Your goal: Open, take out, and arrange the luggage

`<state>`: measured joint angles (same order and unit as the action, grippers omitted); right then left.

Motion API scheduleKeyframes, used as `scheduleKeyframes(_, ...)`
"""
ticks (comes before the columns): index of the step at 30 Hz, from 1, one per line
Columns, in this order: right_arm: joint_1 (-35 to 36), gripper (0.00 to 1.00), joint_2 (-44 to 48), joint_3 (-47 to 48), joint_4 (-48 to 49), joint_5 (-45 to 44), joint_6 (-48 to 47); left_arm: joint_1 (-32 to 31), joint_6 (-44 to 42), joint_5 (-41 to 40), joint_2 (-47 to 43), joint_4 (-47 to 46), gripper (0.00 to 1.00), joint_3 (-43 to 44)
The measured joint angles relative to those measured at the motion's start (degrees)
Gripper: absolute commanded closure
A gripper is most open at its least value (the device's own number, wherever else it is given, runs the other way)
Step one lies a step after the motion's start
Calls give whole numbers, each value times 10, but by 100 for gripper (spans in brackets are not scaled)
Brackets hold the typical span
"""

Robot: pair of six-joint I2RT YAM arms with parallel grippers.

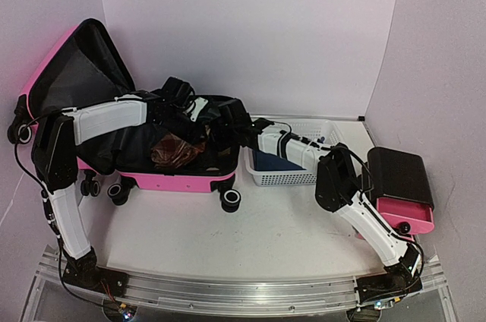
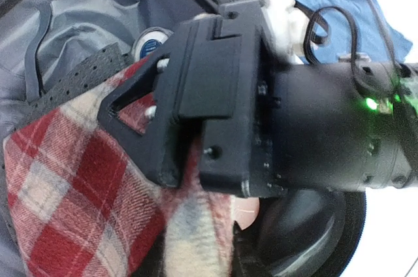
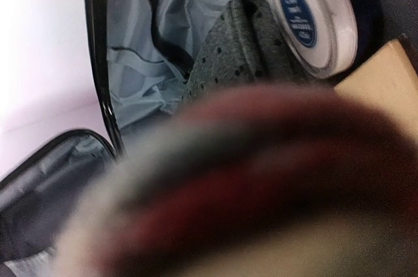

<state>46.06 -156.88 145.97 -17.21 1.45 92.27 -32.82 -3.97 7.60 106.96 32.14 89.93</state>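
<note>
The right gripper is pressing down onto a red plaid cloth inside the luggage, its black fingers sitting on either side of a raised fold. Whether they are actually pinching the fold cannot be told. In the right wrist view the cloth is bulging up close to the lens as a blur, hiding the fingers. The left gripper is reaching into the same compartment from the left. Whether its fingers are open or closed cannot be told. Just beyond the plaid cloth a grey dotted cloth is lying crumpled against the lining, with a round white tin bearing a blue label beside it and a tan box next to the tin. The luggage is lying open at the back left of the table, its lid leaning up against the left wall and its wheels facing the near side. A white basket holding a blue cloth is standing just to the luggage's right, under the right arm. A black cabinet is sitting at the far right with a pink drawer pulled out.
</note>
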Motion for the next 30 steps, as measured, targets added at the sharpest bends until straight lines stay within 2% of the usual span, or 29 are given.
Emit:
scheduleKeyframes(2, 0, 92, 0, 0, 1, -1, 0, 0, 0, 5, -9, -5, 51, -12)
scheduleKeyframes(5, 2, 100, 0, 0, 4, -3, -5, 0, -3, 14, -31, -6, 40, -27)
scheduleKeyframes(9, 2, 100, 0, 0, 7, -5, -20, 0, -4, 27, -83, -7, 32, -60)
scheduleKeyframes(18, 2, 100, 4, -14, 22, -4, -79, 1, -5, 8, -212, -7, 28, -103)
scheduleKeyframes(19, 2, 94, 7, -19, 23, -4, -84, 2, -5, 4, -220, -7, 28, -103)
scheduleKeyframes(21, 2, 71, 14, -32, 26, -3, -91, 4, -5, -2, -229, -7, 28, -103)
scheduleKeyframes(25, 2, 37, 17, -40, 30, -2, -92, 8, 2, -2, -224, -7, 28, -103)
scheduleKeyframes(28, 2, 21, 18, -45, 35, 0, -93, 9, 11, -2, -216, -7, 28, -103)
scheduleKeyframes(30, 2, 14, 21, -54, 39, 2, -96, 9, 13, -2, -211, -7, 28, -103)
